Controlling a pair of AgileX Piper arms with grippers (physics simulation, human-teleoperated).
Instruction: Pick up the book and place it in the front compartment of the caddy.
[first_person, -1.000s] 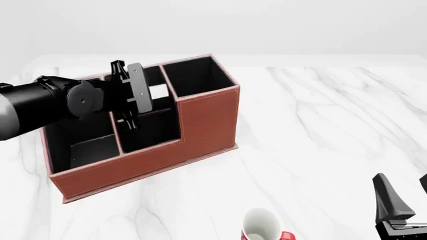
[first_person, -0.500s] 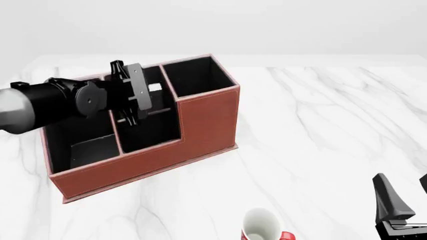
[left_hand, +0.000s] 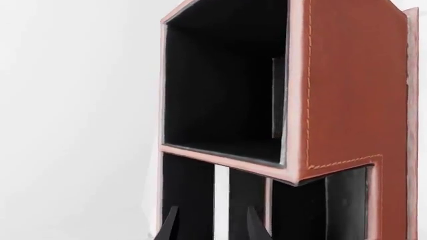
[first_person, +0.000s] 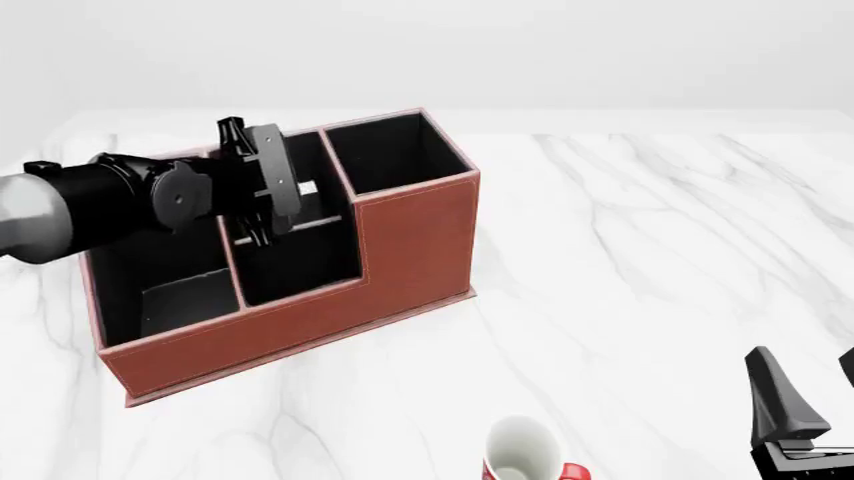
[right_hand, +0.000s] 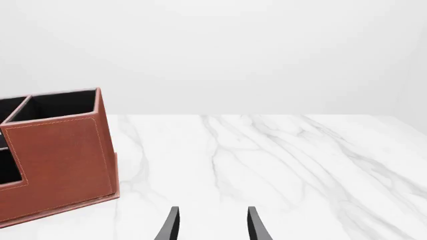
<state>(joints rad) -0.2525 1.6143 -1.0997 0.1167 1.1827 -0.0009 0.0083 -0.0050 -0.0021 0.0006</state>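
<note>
Surface: white marble-patterned table (first_person: 641, 260) under a plain pale backdrop; the caddy (first_person: 400, 250) stands at its left half.

Other items: white mug with a red part (first_person: 523, 452) at the near edge, well apart from the caddy.

Left gripper (first_person: 310, 205): reaching in over the caddy's middle column, its fingers pointing across the divider between that column's two pockets.

Left fingers (left_hand: 169, 227): parted in the left wrist view, a white strip standing between the two tips; whether they press on it cannot be told.

Book (left_hand: 222, 200): judged to be that white strip, its page edge, inside the middle column; the black cover is lost against the lining. Which of the two pockets holds it cannot be settled.

Front compartment (first_person: 300, 265): low-walled pocket just below the left gripper; its floor shows dark and nothing is made out in it.

Right gripper (right_hand: 210, 225): fingers spread, nothing between them, parked at the near right, well away from the caddy.

Progress: judged late stage, the book carried to the caddy; release and withdrawal remain.
</note>
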